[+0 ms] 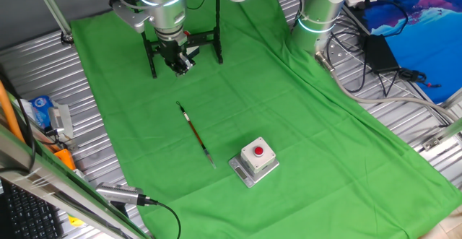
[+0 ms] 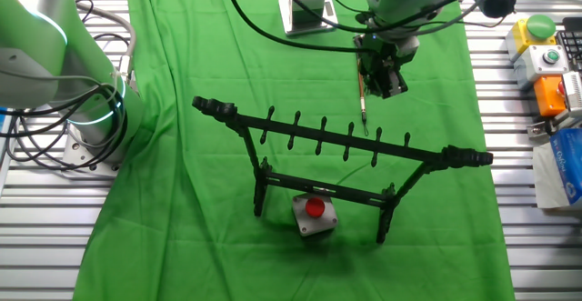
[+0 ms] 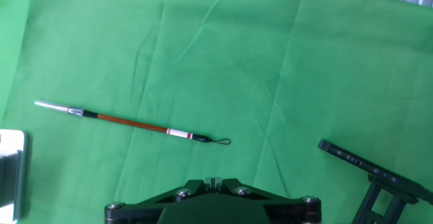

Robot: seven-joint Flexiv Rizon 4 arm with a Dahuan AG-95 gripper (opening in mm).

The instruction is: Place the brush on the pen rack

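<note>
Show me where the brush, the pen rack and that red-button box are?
brush (image 3: 132, 122), hand view, mid shaft.
pen rack (image 2: 336, 144), the other fixed view, top bar.
red-button box (image 1: 254, 161), one fixed view, grey casing.

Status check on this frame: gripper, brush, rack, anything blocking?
Gripper above the cloth, holding nothing; jaw state unclear. Brush flat on the green cloth, untouched. Pen rack upright, pegs bare. Nothing between brush and gripper.
</note>
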